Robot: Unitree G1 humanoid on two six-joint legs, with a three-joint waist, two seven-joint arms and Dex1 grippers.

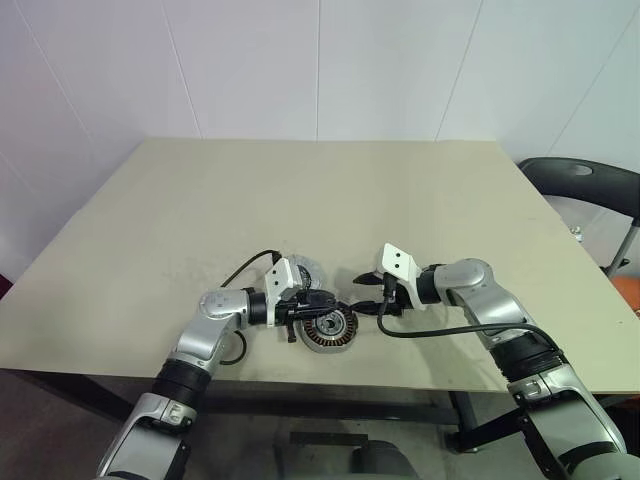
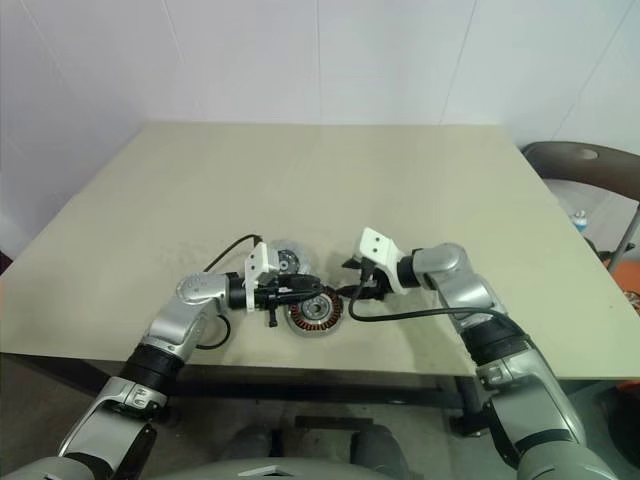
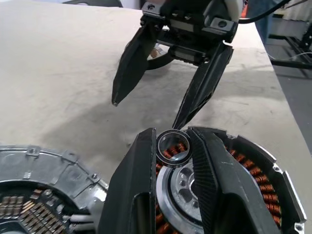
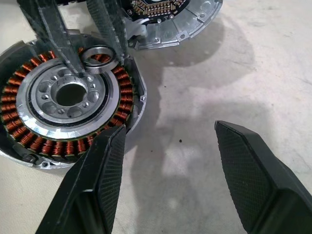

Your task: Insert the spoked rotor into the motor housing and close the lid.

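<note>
While our left hand [image 3: 173, 153] pinches a small metal ring [image 3: 174, 146] over the coil-side-up spoked rotor [image 4: 68, 100] on the desk [image 1: 330, 200], our right hand [image 4: 168, 146] hangs spread nearby. Motor housing [image 4: 173, 17] sits touching behind; next we probably need a rotor grip.

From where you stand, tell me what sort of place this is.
Probably an indoor lab or test room: a plain beige table set against bare white walls, a dark office chair beside it, and loose motor parts, the spoked rotor and the motor housing, on the tabletop.
</note>
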